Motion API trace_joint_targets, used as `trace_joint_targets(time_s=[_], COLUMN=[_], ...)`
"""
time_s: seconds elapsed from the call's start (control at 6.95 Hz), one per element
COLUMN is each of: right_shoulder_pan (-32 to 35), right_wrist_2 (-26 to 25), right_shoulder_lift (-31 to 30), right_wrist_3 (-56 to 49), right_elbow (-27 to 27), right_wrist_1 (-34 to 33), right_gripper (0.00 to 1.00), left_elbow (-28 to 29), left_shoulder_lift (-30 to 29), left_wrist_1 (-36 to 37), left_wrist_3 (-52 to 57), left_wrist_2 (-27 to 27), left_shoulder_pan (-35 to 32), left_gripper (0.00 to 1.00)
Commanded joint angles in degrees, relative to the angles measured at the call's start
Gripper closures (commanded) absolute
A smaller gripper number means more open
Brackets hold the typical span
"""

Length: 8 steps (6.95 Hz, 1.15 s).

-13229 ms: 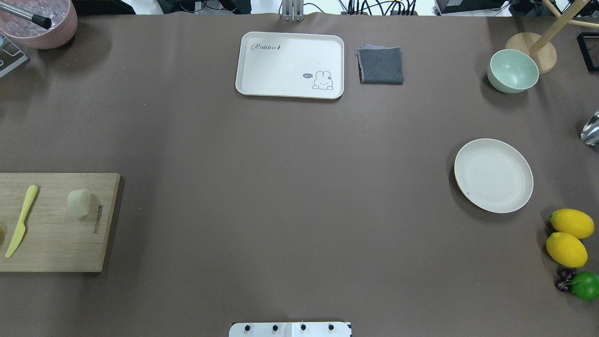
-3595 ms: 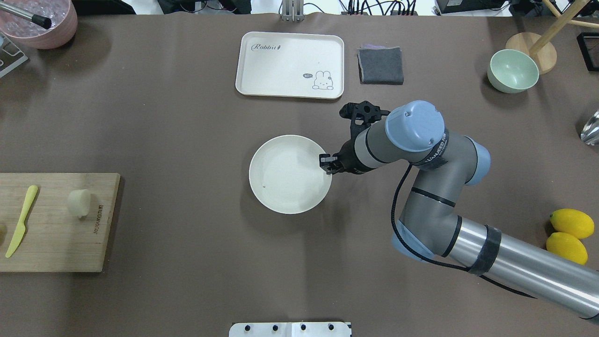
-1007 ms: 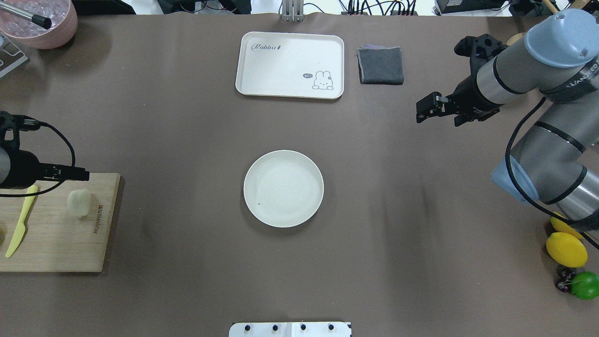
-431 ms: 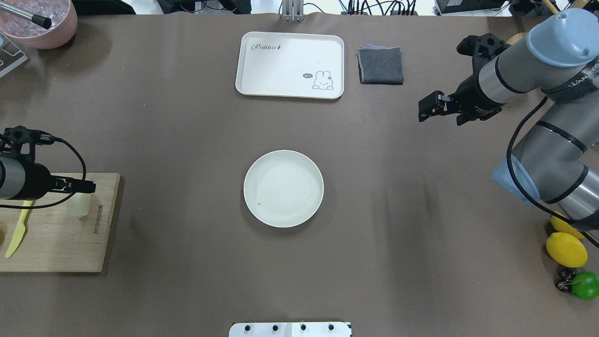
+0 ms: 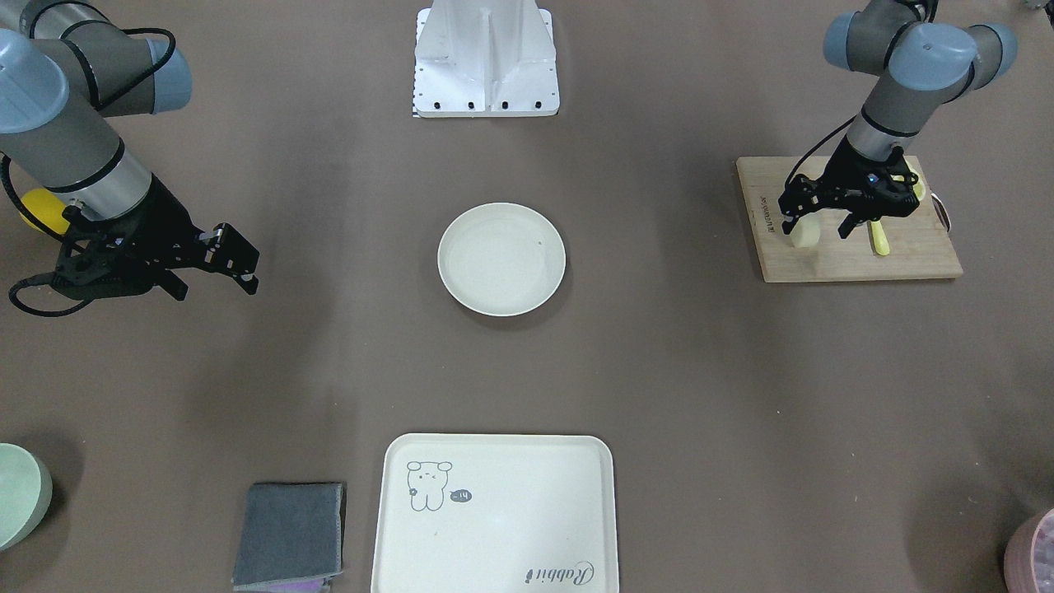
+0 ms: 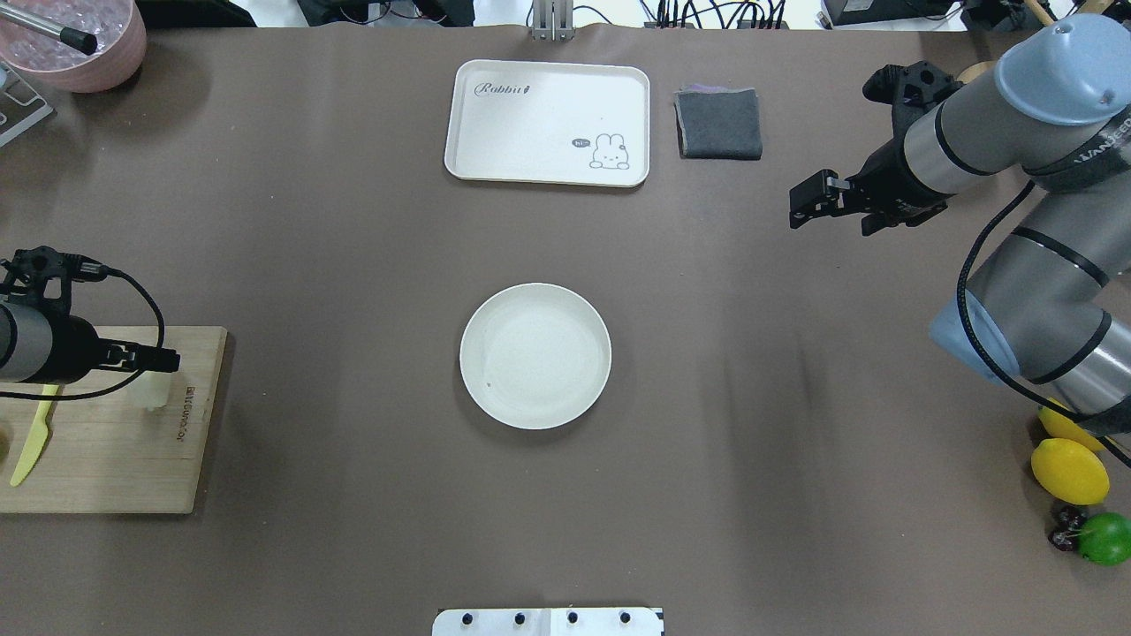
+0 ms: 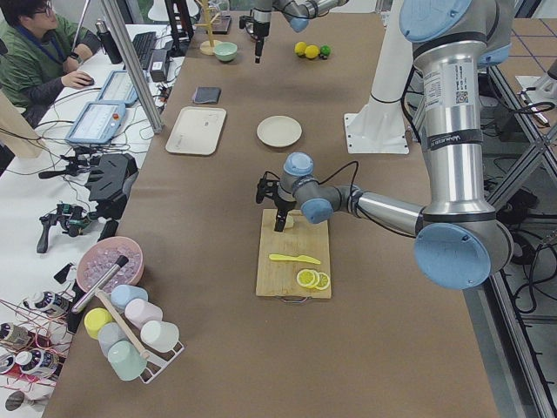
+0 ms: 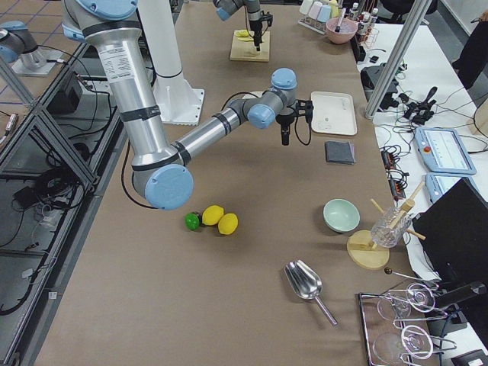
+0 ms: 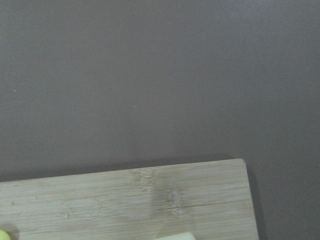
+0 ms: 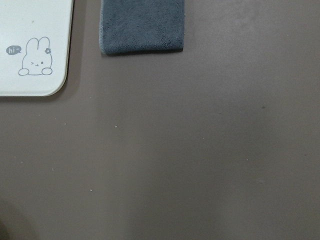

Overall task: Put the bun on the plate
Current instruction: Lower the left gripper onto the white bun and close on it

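Note:
The bun [image 5: 805, 234] is a small cream roll on a wooden cutting board [image 5: 848, 259] at the table's left end. My left gripper [image 5: 815, 221] hangs open right over it, with one finger on each side. From overhead the left gripper [image 6: 168, 359] covers part of the bun [image 6: 152, 395]. In the left wrist view only a sliver of the bun [image 9: 175, 236] shows at the bottom edge. The round cream plate [image 6: 535, 356] lies bare in the middle of the table. Far from it, my right gripper [image 6: 800, 205] hovers open and holds nothing.
A yellow knife [image 6: 35, 433] lies on the board beside the bun. At the far side lie a cream tray [image 6: 548, 122] and a grey cloth [image 6: 718, 124]. Two lemons [image 6: 1069, 471] and a lime [image 6: 1104, 539] sit at the right edge, a pink bucket [image 6: 79, 44] far left.
Earlier the right arm slid the plate to the table's middle and drew back. Over the last second the left gripper came in over the bun; the right arm barely moved.

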Motion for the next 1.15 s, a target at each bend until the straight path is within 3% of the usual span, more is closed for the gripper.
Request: trace_joint_targets(time_s=[0.0,0.14,0.29,1.01], right_shoulder_pan=[0.2,0.2,0.2,0.1], right_wrist_2=[0.0,0.0,0.0,0.1], right_shoulder_lift=[0.0,0.1,0.2,0.5], right_wrist_3=[0.0,0.2,0.4,0.4], right_elbow=[0.1,0.2,0.4,0.2], right_wrist_1=[0.0,0.0,0.0,-0.1], right_gripper=[0.00,0.00,0.00,0.00], left_elbow=[-0.6,-0.4,-0.5,-2.2], left_shoulder_lift=[0.2,0.3,0.6,-0.6], left_wrist_1=[0.0,0.0,0.0,0.4], left_wrist_3=[-0.1,-0.1,-0.1,0.1], left_wrist_2=[-0.1,-0.1,-0.1,-3.1], left_shoulder_pan=[0.9,0.9,0.9,-0.5], left_gripper=[0.38,0.67,0.82,0.83])
